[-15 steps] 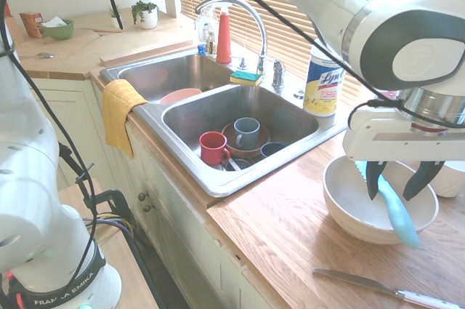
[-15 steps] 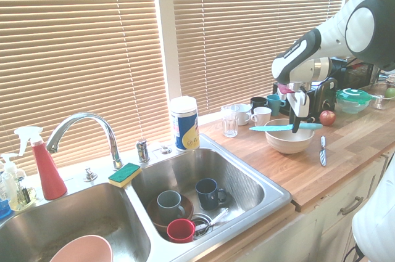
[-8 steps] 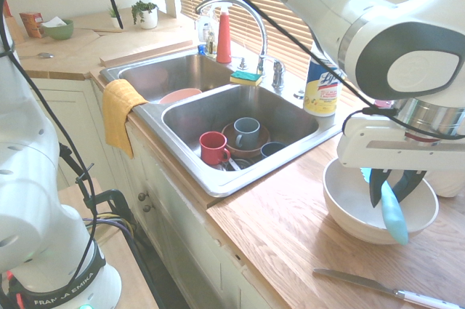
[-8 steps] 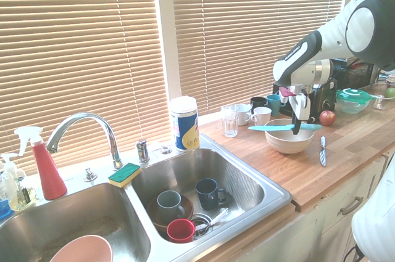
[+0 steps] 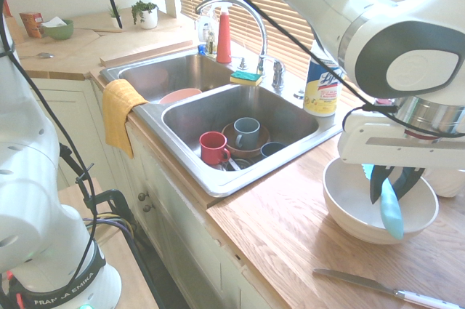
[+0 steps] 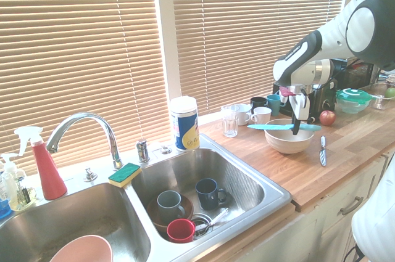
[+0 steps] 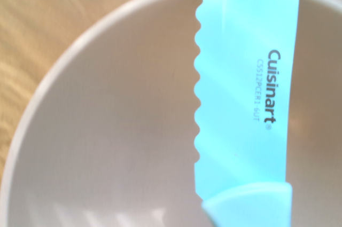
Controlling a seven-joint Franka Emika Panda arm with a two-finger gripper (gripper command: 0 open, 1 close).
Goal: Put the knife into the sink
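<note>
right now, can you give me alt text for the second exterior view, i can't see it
A robot arm's fingers are closed on a turquoise knife lying across a cream bowl on a wooden counter. Nearer the camera, a steel double sink holds mugs, with a red spray bottle beside the faucet.

Wooden counter (image 5: 272, 258) beneath cream bowl (image 5: 349, 211).

"How does the knife (image 7: 246, 77) look?"

"All turquoise, wavy-edged, 'Cuisinart' on its blade, lying across the bowl (image 5: 356, 207), clamped in the pincer (image 5: 386, 191)."

"And the sink (image 5: 240, 123)?"

"Steel, two basins, set into the counter (image 5: 269, 243). From the first exterior view's middle, it sits toward ten o'clock; the knife, toward four."
</note>
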